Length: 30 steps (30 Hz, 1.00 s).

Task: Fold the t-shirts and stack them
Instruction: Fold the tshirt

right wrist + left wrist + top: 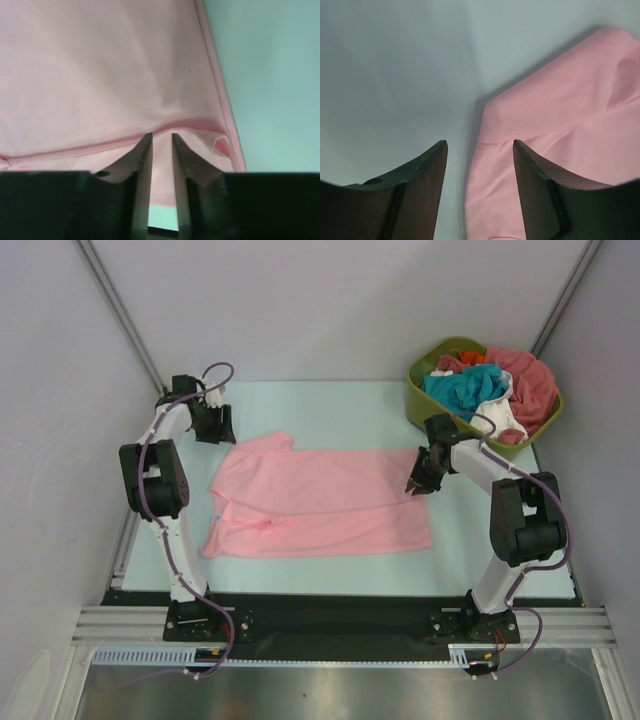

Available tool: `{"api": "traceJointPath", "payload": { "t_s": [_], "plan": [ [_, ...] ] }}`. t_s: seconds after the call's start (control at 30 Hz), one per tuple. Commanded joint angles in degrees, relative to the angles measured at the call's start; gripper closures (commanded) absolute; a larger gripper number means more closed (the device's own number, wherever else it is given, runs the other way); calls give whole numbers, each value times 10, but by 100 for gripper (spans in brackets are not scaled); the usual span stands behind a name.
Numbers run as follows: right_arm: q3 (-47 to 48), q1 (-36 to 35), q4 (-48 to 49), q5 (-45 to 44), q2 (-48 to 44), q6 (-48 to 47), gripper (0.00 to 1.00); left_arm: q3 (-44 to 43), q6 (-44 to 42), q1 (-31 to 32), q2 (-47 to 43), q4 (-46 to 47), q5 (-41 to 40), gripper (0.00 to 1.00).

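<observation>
The light pink t-shirt [320,505] lies on the pale green table with its near side folded in, collar to the left. My right gripper [415,485] sits partway along the shirt's right hem edge. In the right wrist view [161,136] its jaws are nearly together with nothing pinched between them. My left gripper [215,430] is open at the far left sleeve. In the left wrist view [480,145] its fingers straddle the edge of the pink sleeve [570,110], holding nothing. Teal, white, coral-red and orange shirts [490,385] lie piled in the tub.
An olive-green plastic tub [425,410] stands at the back right corner, just behind my right arm. The pale green table top [330,415] ends in a black strip at the near edge. Grey walls enclose the left, back and right.
</observation>
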<state>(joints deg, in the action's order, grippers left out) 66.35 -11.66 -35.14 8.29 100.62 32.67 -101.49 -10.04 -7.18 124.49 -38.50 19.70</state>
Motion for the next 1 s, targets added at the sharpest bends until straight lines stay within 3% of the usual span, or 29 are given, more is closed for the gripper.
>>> {"api": "traceJointPath", "payload": {
  "t_s": [0.0, 0.1, 0.13, 0.3, 0.53, 0.67, 0.73, 0.8, 0.83, 0.87, 0.9, 0.97],
  "plan": [
    [69, 1, -63, -50, -46, -30, 71, -44, 18, 9, 12, 21, 10, 39],
    [131, 13, -55, -77, -12, -56, 49, -79, 27, 13, 46, 13, 18, 39],
    [153, 18, -55, -82, 6, -59, 48, -88, 31, 14, 54, 9, 18, 39],
    [288, 25, -49, -112, 135, -96, 46, -135, 31, 19, 97, -7, 14, 39],
    [352, 25, -10, -134, 213, -120, 44, -115, 22, 29, 100, -22, 80, 41],
    [373, 24, -5, -139, 242, -128, 44, -116, 23, 38, 111, -32, 96, 48],
    [380, 23, -23, -159, 255, -128, 44, -115, 14, 38, 110, -42, 99, 53],
    [371, 23, -22, -161, 259, -132, 44, -111, 7, 38, 104, -46, 97, 65],
    [356, 23, -11, -152, 259, -137, 44, -110, 2, 38, 101, -46, 98, 79],
    [350, 23, -4, -146, 260, -139, 46, -109, 0, 38, 98, -46, 98, 79],
    [344, 22, 1, -141, 261, -137, 47, -108, -2, 38, 89, -42, 104, 91],
    [339, 23, 7, -133, 269, -129, 49, -106, -5, 37, 79, -31, 108, 99]
  ]
}}
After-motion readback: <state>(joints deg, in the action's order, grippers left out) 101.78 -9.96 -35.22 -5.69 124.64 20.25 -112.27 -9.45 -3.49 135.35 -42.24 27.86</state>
